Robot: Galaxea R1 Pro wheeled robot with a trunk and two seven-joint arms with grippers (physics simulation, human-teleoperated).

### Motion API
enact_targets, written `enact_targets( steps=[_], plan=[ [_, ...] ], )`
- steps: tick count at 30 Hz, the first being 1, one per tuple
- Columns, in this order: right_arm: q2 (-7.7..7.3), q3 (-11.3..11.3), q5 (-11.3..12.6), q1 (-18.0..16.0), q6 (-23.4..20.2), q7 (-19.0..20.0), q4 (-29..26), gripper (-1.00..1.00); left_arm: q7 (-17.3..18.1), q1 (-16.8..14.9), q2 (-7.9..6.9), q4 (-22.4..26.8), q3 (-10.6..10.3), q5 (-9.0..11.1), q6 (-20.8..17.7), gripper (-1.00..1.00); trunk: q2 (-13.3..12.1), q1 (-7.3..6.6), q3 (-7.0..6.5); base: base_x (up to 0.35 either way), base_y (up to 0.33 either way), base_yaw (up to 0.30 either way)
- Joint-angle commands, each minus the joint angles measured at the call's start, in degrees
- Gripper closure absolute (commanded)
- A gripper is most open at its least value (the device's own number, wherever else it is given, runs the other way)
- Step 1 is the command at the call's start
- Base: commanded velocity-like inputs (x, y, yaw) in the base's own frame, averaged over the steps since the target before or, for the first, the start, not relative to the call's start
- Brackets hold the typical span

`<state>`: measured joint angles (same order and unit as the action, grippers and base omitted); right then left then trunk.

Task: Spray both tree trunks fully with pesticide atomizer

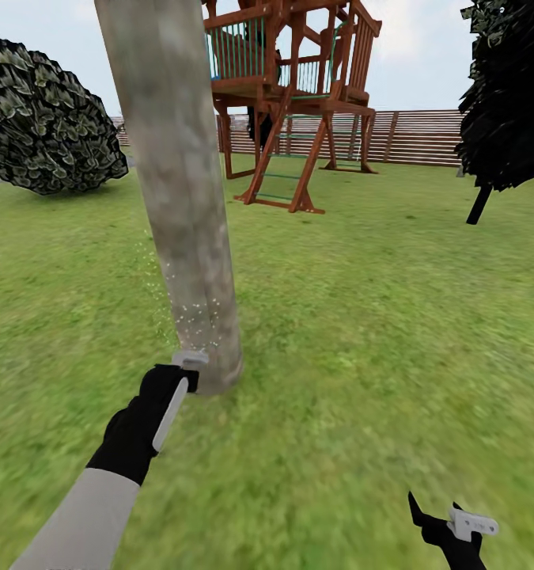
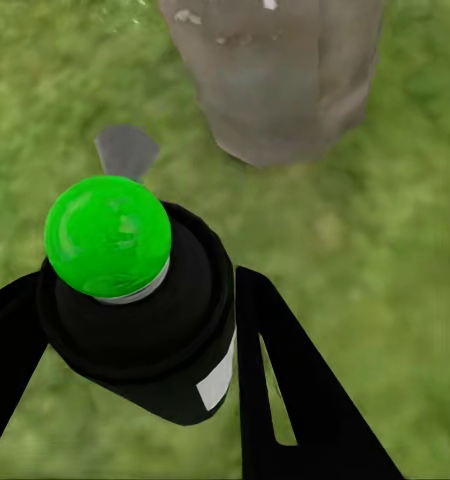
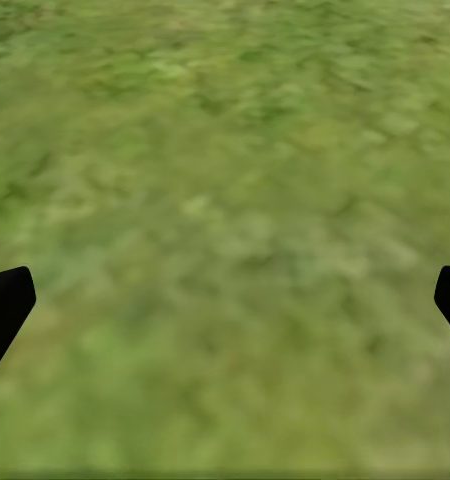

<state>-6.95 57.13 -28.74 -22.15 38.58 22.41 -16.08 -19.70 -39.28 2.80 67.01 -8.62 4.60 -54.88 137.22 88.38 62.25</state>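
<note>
A thick mottled grey-beige tree trunk (image 1: 179, 198) rises from the grass floor (image 1: 361, 332) just ahead of me. My left gripper (image 1: 189, 362) reaches to its base, shut on the pesticide atomizer (image 2: 135, 300), a dark bottle with a green ball top and a whitish label. Fine pale spray specks hang against the lower left side of the trunk. In the left wrist view the trunk's base (image 2: 275, 80) stands close beyond the bottle. My right gripper (image 1: 452, 518) hangs low at the near right, open over bare grass, its black fingertips (image 3: 5, 305) wide apart.
A wooden play tower (image 1: 298, 103) stands behind the trunk, in front of a slat fence (image 1: 413, 134). A round bush (image 1: 45, 119) is at the far left. A dark-leaved tree (image 1: 508, 103) with a thin leaning stem stands at the right.
</note>
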Motion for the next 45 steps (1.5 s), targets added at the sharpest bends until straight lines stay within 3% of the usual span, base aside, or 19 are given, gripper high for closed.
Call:
enact_targets(
  steps=[1, 3, 4, 7, 9, 13, 18, 23, 29, 32, 33, 36, 38, 40, 43, 45],
  plan=[
    [0.00, 0.0, 0.0, 0.0, 0.0, 0.0, 0.0, -1.00, 0.0, 0.0, 0.33, 0.4, -0.1, -0.1, 0.0, 1.00, 0.0, 0.00, 0.00, 0.000, 0.000, 0.000],
    [0.00, 0.0, 0.0, 0.0, 0.0, 0.0, 0.1, -1.00, -0.1, -0.4, 1.11, 0.8, -2.6, 0.1, 0.0, 1.00, 0.0, 0.00, 0.00, -0.141, 0.000, 0.000],
    [0.00, 0.0, 0.0, 0.0, 0.0, 0.0, 0.0, -1.00, -0.2, -0.7, 2.37, 1.3, -3.3, 0.2, 0.0, 1.00, 0.0, 0.00, 0.00, -0.305, 0.000, 0.000],
    [0.00, 0.0, 0.0, 0.0, 0.0, 0.0, 0.1, -1.00, -0.2, -0.9, 4.09, 5.6, -3.7, 0.3, -0.2, 1.00, 0.0, 0.00, 0.00, -0.109, 0.000, 0.000],
    [0.00, 0.0, 0.0, 0.0, 0.0, 0.0, 0.1, -1.00, 0.1, -1.2, 3.97, 9.3, -3.3, 0.3, -0.6, 1.00, 0.0, 0.00, 0.00, -0.012, 0.000, 0.000],
    [0.00, 0.0, 0.0, 0.0, 0.0, 0.0, 0.0, -1.00, 0.3, -1.3, 3.86, 14.2, 0.1, 0.3, -1.2, 1.00, 0.0, 0.00, 0.00, -0.001, 0.000, 0.000],
    [0.00, 0.0, 0.0, 0.0, 0.0, 0.0, 0.0, -1.00, 0.1, -1.5, 4.88, 14.8, -4.2, 0.4, -1.6, 1.00, 0.0, 0.00, 0.00, -0.167, 0.000, 0.000],
    [0.00, 0.0, 0.0, 0.0, 0.0, 0.0, 0.0, -1.00, -0.1, -2.5, 4.96, 16.3, -4.6, 0.1, -1.7, 1.00, 0.0, 0.00, 0.00, -0.116, 0.000, 0.000],
    [0.00, 0.0, 0.0, 0.0, 0.0, 0.0, 0.0, -1.00, -0.2, -7.9, 4.61, 15.9, -2.7, 0.1, -2.2, 1.00, 0.0, 0.00, 0.00, -0.002, 0.000, 0.000],
    [0.00, 0.0, 0.0, 0.0, 0.0, 0.0, 0.1, -1.00, 0.1, -7.9, 4.05, 16.2, 3.2, 0.3, -2.3, 1.00, 0.0, 0.00, 0.00, 0.000, 0.000, 0.000],
    [0.00, 0.0, 0.0, 0.0, 0.0, 0.0, 0.1, -1.00, 0.1, -7.6, 4.41, 16.3, 3.9, 0.1, -2.3, 1.00, 0.0, 0.00, 0.00, 0.000, 0.000, 0.000],
    [0.00, 0.0, 0.0, 0.0, 0.0, 0.0, 0.0, -1.00, -0.1, -7.8, 5.03, 16.2, -0.6, 0.4, -2.3, 1.00, 0.0, 0.00, 0.00, 0.000, 0.000, 0.000],
    [0.00, 0.0, 0.0, 0.0, 0.0, 0.0, 0.0, -1.00, -0.2, -8.0, 6.59, 16.3, -3.7, 0.5, -2.2, 1.00, 0.0, 0.00, 0.00, 0.000, 0.000, 0.000],
    [0.00, 0.0, 0.0, 0.0, 0.0, 0.0, 0.1, -1.00, -0.2, -8.0, 7.04, 16.4, -4.8, 0.5, -2.2, 1.00, 0.0, 0.00, 0.00, 0.000, 0.000, 0.000],
    [0.00, 0.0, 0.0, 0.0, 0.0, 0.0, 0.1, -1.00, -0.3, -8.0, 7.07, 16.5, -8.8, 0.5, -2.2, 1.00, 0.0, 0.00, 0.00, 0.000, 0.000, 0.000],
    [0.00, 0.0, 0.0, 0.0, 0.0, 0.0, 0.1, -1.00, -0.3, -7.9, 6.59, 17.2, -8.5, 0.3, -2.2, 1.00, 0.0, 0.00, 0.00, 0.000, 0.000, 0.000]
  ],
)
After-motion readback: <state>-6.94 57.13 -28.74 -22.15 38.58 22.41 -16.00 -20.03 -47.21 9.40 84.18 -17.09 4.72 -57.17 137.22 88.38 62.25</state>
